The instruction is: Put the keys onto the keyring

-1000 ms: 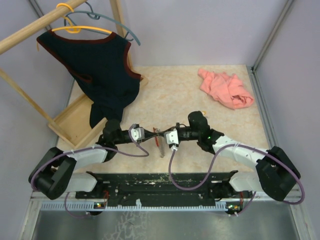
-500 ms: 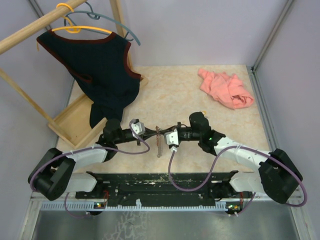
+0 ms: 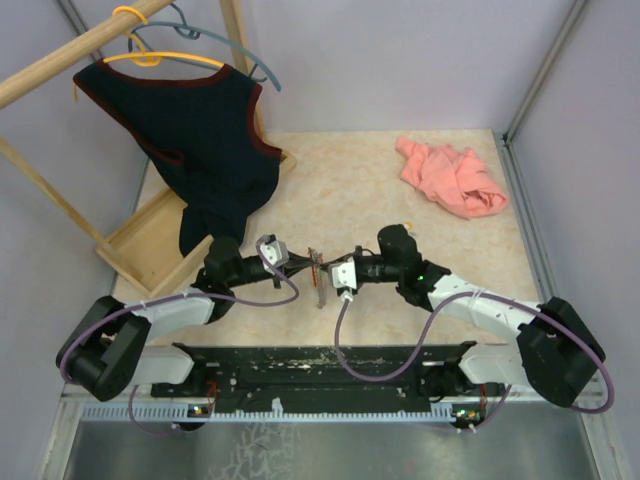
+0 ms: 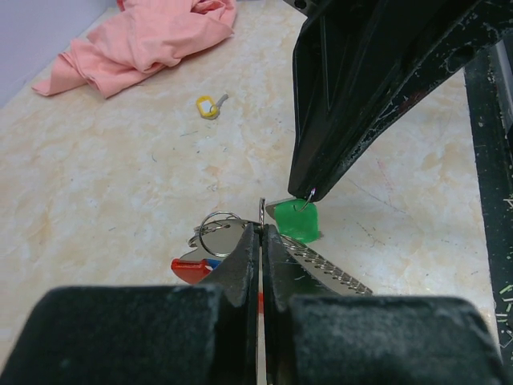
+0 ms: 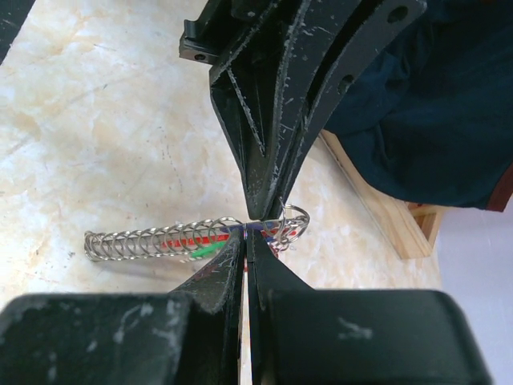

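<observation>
Tip to tip at six o'clock above the tabletop (image 4: 120,160).
Pinching the keyring (image 5: 144,241) with both pincers.

The keyring (image 5: 144,241) is shiny coiled metal, the tabletop (image 3: 350,190) matt marbled, the pink cloth (image 3: 450,178) soft.

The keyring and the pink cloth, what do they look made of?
The keyring: its coiled strip looks like bare metal wire, silvery and shiny, with glinting turns. The pink cloth: probably soft matte fabric, since it lies crumpled in loose folds.
</observation>
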{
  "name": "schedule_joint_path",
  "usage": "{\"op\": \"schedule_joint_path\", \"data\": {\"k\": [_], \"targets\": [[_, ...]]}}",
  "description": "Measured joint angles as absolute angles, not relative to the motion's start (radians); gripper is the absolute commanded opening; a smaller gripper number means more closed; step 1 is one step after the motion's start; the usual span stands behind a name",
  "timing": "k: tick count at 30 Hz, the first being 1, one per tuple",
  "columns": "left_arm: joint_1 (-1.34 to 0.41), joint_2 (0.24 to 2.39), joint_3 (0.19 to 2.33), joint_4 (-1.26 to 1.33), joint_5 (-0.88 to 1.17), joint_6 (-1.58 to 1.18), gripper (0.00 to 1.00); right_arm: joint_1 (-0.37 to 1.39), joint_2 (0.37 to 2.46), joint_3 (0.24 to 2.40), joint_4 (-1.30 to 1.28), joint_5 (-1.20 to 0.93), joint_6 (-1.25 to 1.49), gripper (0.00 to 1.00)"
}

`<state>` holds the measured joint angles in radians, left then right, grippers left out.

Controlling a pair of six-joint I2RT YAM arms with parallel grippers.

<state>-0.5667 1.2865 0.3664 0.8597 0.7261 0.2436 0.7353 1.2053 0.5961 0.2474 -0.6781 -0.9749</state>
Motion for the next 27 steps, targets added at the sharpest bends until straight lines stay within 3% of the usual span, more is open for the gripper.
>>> {"op": "schedule_joint_path", "data": {"k": [27], "targets": [[-0.567, 1.292, 0.332, 0.936, 0.817, 0.386, 0.0, 0.656, 1.205, 0.537, 0.422, -0.825, -0.81, 0.0]]}}
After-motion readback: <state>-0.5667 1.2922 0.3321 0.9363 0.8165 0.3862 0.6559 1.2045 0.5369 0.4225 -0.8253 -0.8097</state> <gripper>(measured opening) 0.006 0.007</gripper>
